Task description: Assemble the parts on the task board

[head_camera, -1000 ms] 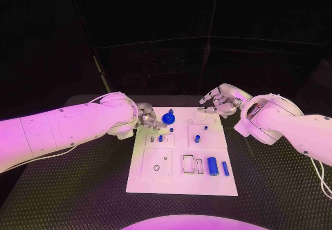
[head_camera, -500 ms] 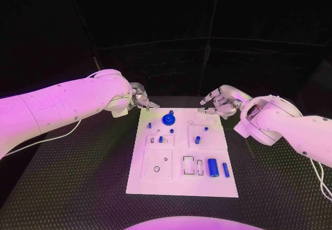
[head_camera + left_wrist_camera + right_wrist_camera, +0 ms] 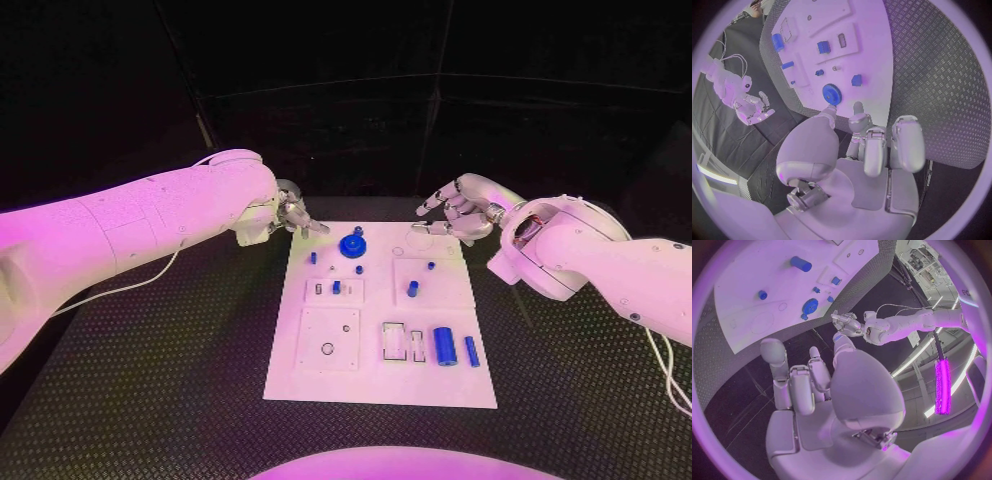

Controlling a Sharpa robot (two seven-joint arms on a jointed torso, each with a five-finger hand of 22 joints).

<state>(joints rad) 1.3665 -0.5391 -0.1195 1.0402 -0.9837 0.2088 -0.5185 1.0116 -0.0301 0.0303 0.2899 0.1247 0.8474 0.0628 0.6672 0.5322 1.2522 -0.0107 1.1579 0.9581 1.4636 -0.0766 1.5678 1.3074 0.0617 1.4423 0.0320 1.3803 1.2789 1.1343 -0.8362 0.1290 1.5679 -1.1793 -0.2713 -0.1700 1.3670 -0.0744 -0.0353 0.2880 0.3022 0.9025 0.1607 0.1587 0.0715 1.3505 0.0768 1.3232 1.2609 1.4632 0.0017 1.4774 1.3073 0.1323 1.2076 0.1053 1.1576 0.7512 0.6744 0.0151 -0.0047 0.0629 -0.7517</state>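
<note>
White board: the board [image 3: 378, 375] lies in the middle of the black table [image 3: 159, 400], long side running away from you; treat it as fixed and bring each hand down from above, not across it.
Left hand: your left hand [image 3: 293, 215] hovers off the board's far left corner with nothing in it; the wrist view shows the fingers [image 3: 906, 145] partly curled and apart, clear of the surface. I judge it the hand nearest the gear, so it should take the next pick.
Right hand: your right hand [image 3: 451, 212] hangs above the far right corner, also holding nothing, fingers loosely spread. Keep it high and out of the way while the left works.
Blue gear: the gear [image 3: 352, 247] sits on the far part of the board, just beside the left hand. Whether it is seated on its post I cannot tell; check before pressing.
Cylinder: the cylinder [image 3: 444, 347] lies on its side near the board's right edge, with a thin bar [image 3: 470, 352] just beside it. Both look loose and likely to roll, so close on them from both sides.
Small pegs: several pegs [image 3: 411, 290] stand mid-board, well apart; pinch 1 at a time and keep it upright.
</note>
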